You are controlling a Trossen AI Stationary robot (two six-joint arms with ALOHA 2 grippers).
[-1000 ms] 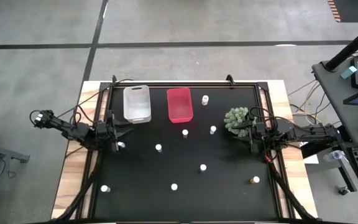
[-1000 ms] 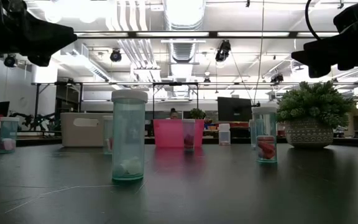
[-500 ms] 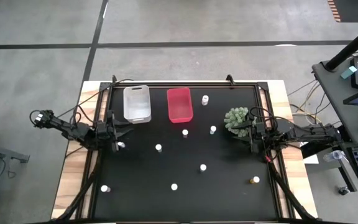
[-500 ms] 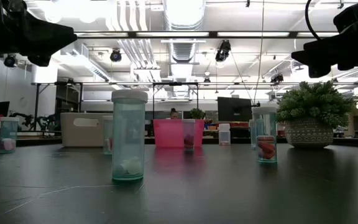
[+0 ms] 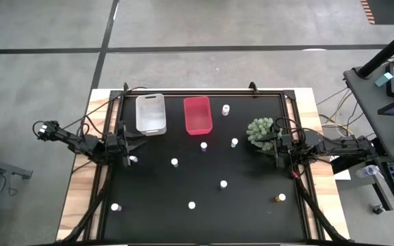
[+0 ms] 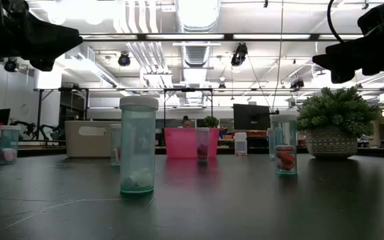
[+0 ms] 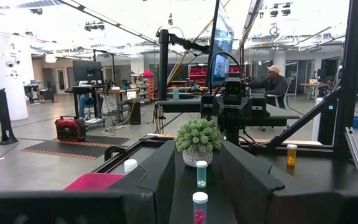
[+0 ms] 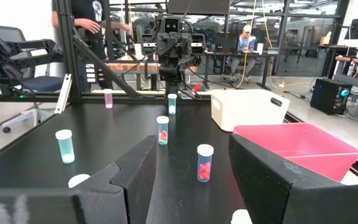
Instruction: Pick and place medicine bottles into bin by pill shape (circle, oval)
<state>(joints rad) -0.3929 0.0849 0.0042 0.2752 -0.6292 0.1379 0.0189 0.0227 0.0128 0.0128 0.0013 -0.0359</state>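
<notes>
Several small white-capped bottles stand upright on their bases, scattered over the black table: one near the red bin (image 5: 225, 108), two at mid-table (image 5: 204, 145) (image 5: 174, 162), and an amber one (image 5: 280, 198) at the near right. The white bin (image 5: 151, 113) and the red bin (image 5: 198, 115) stand side by side at the far edge. My left gripper (image 5: 137, 143) hovers open at the table's left, beside a bottle (image 5: 133, 159). My right gripper (image 5: 267, 143) hovers open at the right, next to the green plant. Both are empty and above the table.
A green spiky plant in a pot (image 5: 259, 130) stands just beside my right gripper. Black frame rails run along the table's edges (image 5: 105, 178). Free black surface lies between the bottles at mid-table. A person shows in the room beyond the table (image 8: 86, 18).
</notes>
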